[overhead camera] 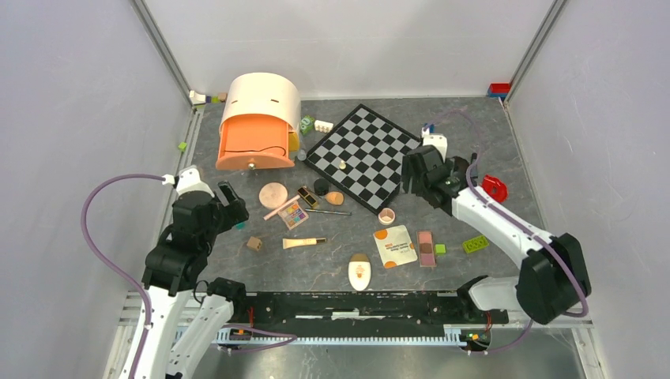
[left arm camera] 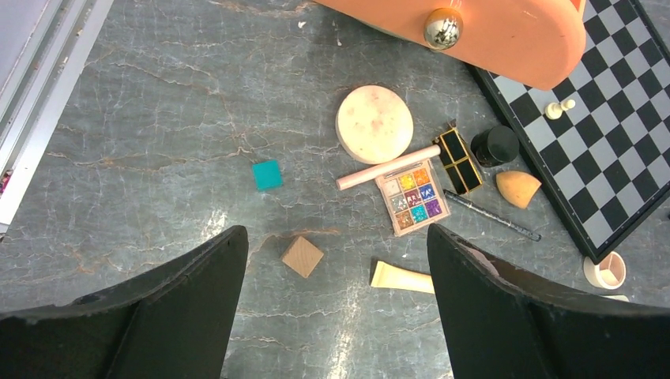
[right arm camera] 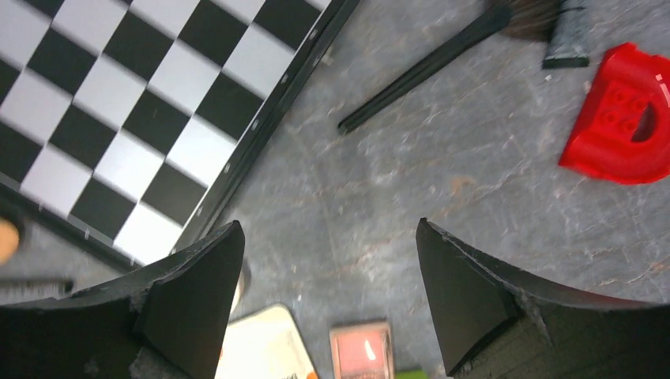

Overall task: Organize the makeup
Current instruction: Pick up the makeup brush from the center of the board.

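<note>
**Grey tabletop, crowded kit: where a grab can go astray**

Both hands are empty with their fingers apart. The left hand hangs over bare stone and the right hand hangs by the chessboard rim. None of the makeup is gathered yet; it lies scattered across the middle of the tabletop.

Nearest the arm bases, the cream oval, the white-orange sachet and the blush palette all lie flat. Fingers will likely skid over such thin edges and push the pieces instead of lifting them. A green brick sits just beside the blush palette and could get pinched along with it.

Further out, a wooden cube sits almost under the left hand, so a straight drop would take a toy, not a cosmetic. The cream tube lies near it.

Beyond that is a tight cluster — a pink stick touches both the round peach compact and the eyeshadow palette, with the black pencil close by. Closing on one would probably drag its neighbours, and the pencil may roll.

Farthest off, a small white piece stands on the chessboard, where a low sweep could topple it. A black brush lies near a red plastic piece — easy to confuse in a hurried reach.
</note>
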